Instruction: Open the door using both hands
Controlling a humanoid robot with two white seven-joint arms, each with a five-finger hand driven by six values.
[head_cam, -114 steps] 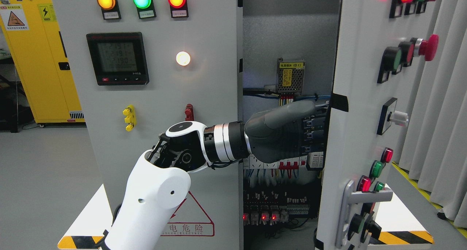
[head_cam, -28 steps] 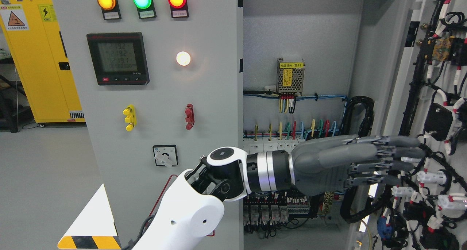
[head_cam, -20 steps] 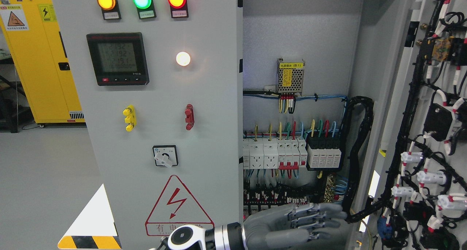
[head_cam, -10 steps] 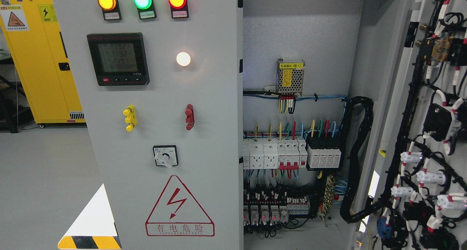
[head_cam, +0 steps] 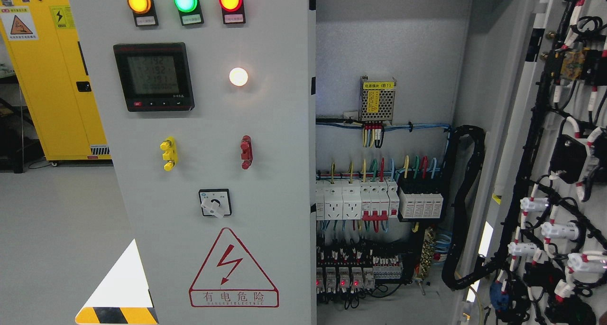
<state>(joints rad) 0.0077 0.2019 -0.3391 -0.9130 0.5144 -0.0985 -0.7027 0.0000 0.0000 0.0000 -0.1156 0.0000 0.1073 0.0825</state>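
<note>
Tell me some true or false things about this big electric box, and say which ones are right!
1. The right door is swung wide open, showing its wired back. True.
2. A robot hand is touching the door. False: no hand or arm shows in the picture.
3. Three round lamps glow orange, green and red on the left door. True.
4. The left door is open too. False: it is shut, facing the camera.
5. A lightning warning triangle sits low on the left door. True.
6. The cabinet beside the box is blue. False: it is yellow.
</note>
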